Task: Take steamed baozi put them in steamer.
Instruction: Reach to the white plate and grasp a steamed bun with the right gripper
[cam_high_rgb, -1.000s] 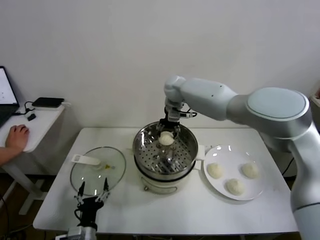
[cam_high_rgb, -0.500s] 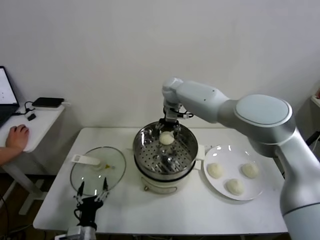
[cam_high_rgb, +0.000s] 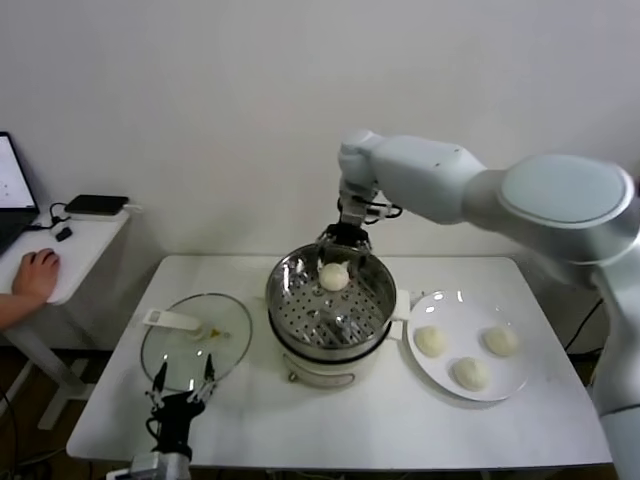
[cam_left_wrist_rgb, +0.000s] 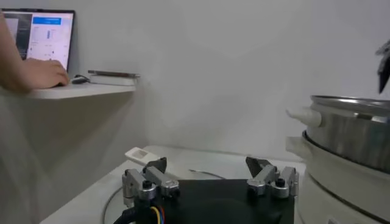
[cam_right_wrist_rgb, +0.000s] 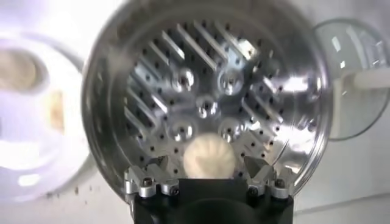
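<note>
Resting on the perforated tray at the far side of the steamer (cam_high_rgb: 330, 300) is one steamed baozi (cam_high_rgb: 333, 276), free of any grip. Just above it hangs the right gripper (cam_high_rgb: 343, 243), jaws spread wide and holding nothing. Three more baozi (cam_high_rgb: 467, 351) lie on the white plate (cam_high_rgb: 440, 303) to the steamer's right. The glass lid (cam_high_rgb: 195, 340) lies flat to its left, and near it the left gripper (cam_high_rgb: 183, 384) is parked low, jaws apart and empty.
</note>
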